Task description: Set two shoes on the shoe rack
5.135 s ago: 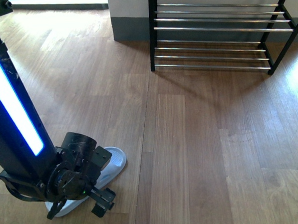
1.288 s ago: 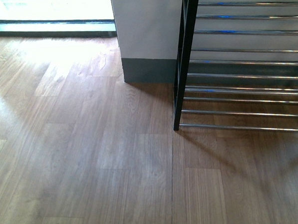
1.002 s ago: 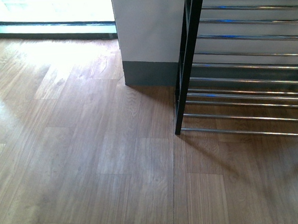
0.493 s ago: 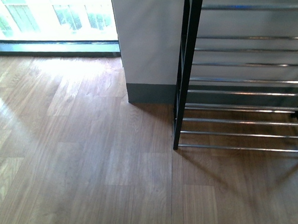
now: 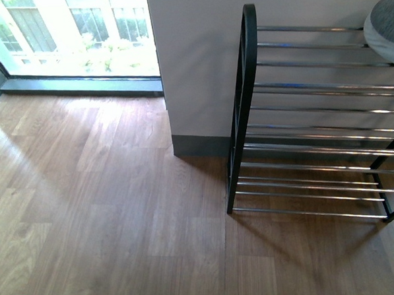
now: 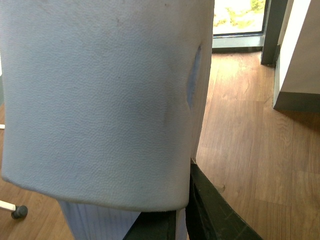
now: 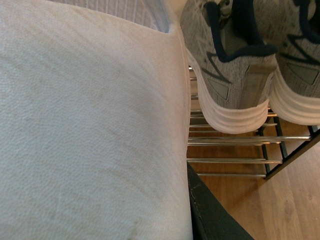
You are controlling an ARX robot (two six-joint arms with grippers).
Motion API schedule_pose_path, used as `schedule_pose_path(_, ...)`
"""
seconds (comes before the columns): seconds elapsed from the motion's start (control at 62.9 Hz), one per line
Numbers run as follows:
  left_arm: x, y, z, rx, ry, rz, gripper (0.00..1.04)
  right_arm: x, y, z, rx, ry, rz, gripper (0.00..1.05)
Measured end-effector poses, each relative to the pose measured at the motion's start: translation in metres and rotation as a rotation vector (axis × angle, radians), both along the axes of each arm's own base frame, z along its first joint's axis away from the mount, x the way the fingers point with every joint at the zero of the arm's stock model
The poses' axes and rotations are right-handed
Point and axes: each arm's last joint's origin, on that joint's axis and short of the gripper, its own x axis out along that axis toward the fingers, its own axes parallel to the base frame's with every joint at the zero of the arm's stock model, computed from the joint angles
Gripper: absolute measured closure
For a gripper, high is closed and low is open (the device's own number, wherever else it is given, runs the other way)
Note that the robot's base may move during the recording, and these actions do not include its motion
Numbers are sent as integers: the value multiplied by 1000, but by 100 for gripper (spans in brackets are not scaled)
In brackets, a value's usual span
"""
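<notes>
- Most of the front view is brown wood-plank floor [image 5: 108,211]. No arm shows on it now, though 5 s ago the left arm was down at a slipper.
- Black-framed shoe rack with arched sides and chrome bars [image 5: 238,122]: a second ago its top was out of frame. Now the arch top and upper tier show too, so my read is the view has shifted to take in the rack's top.
- Pale blue-white foam slide slipper [image 6: 100,100] fills the left wrist view, well off the floor. Left hand [image 6: 182,225] looks clamped on it, with a dark finger under its edge.
- Second pale slide slipper [image 7: 85,125] fills half the right wrist view, just beside the rack's upper bars. Right hand [image 7: 207,215] seems to grip it, but the jaws are mostly hidden.
- Pair of grey knit sneakers with white soles and navy heels [image 7: 235,75] already sits side by side on the rack bars. A grey toe shows at the front view's right edge.
- Takeaway: the sneakers look placed. Both hands carry slippers, which would need free bars beside them.
</notes>
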Motion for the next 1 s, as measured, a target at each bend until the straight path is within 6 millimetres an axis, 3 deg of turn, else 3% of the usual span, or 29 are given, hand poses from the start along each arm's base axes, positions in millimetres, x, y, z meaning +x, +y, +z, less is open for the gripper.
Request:
schedule_pose_path(0.207, 0, 0, 0, 0, -1, 0, 103, 0, 0, 0, 0, -1, 0, 103)
schedule_pose_path(0.302, 0, 0, 0, 0, 0, 1, 103, 8, 4, 4, 14, -123, 168, 103)
schedule_pose_path(0.509, 0, 0, 0, 0, 0, 0, 103, 53, 31, 17, -31, -92, 240, 103)
schedule_pose_path(0.731, 0, 0, 0, 0, 0, 0, 103, 106, 65, 13, -105, 21, 245, 103)
schedule_pose_path(0.858, 0, 0, 0, 0, 0, 0, 103, 141, 82, -2, -192, 90, 216, 103)
schedule_pose_path(1.002, 0, 0, 0, 0, 0, 0, 103, 189, 94, -44, -294, 236, 155, 103)
